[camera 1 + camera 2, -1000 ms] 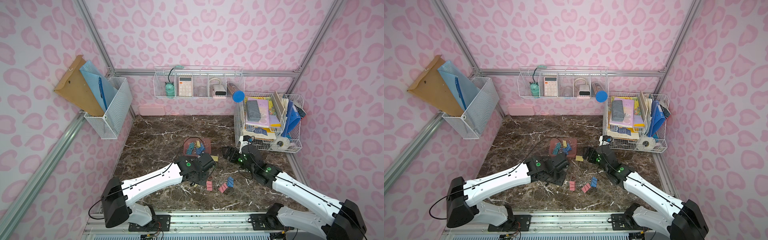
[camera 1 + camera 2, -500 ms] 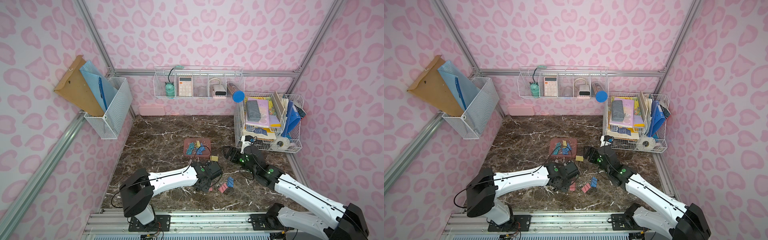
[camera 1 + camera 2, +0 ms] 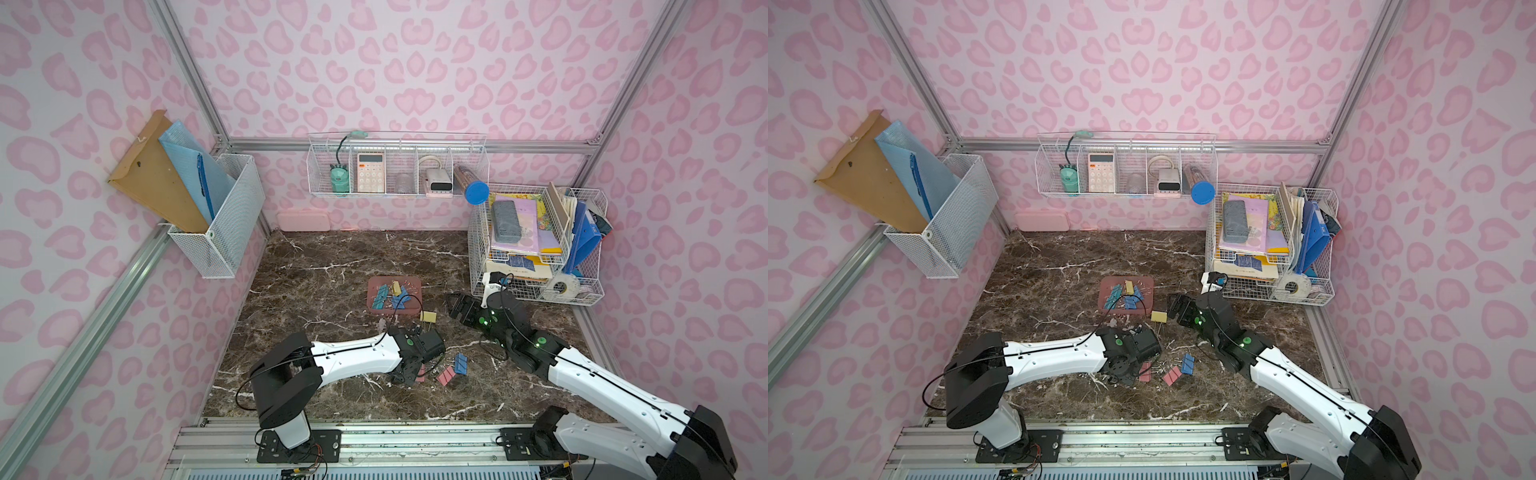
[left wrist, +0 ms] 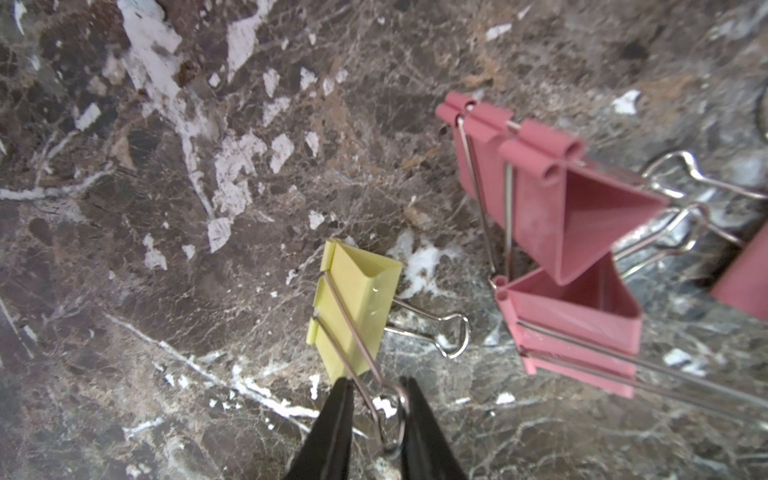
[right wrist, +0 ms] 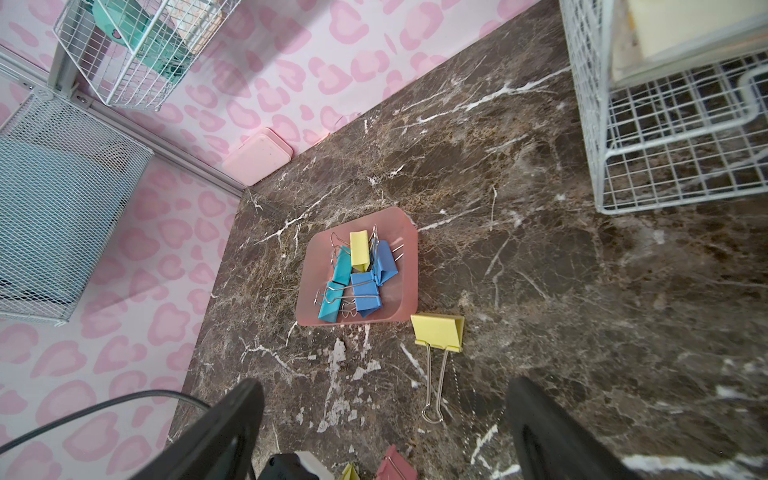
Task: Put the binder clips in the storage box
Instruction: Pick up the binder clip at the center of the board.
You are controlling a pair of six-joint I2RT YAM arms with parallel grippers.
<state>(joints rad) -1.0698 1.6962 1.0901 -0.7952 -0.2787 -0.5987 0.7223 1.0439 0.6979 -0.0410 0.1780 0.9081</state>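
Note:
The dusty-pink storage box [image 3: 413,308] [image 3: 1147,306] [image 5: 401,266] sits mid-table and holds several blue, teal and yellow binder clips [image 3: 388,295] [image 5: 357,274]. A large yellow clip [image 3: 428,316] [image 5: 438,332] lies just outside it. Three pink clips [image 3: 445,377] [image 4: 540,199] and a blue one [image 3: 460,363] lie nearer the front. My left gripper [image 4: 376,399] [image 3: 410,370] is down beside the pink clips, its fingers part open around the wire handle of a small yellow clip [image 4: 357,307]. My right gripper [image 5: 386,386] [image 3: 459,307] hangs open, right of the box and the large yellow clip, high above the table.
A white wire rack [image 3: 536,266] full of papers stands at the right edge, close behind my right arm. A wall basket [image 3: 395,166] hangs at the back, a mesh file basket [image 3: 220,237] on the left wall. A pale pink case [image 3: 303,220] lies at the back wall.
My left arm came straight down at the pink clips, its fingers part open around the small yellow clip's handle. The right arm stayed put.

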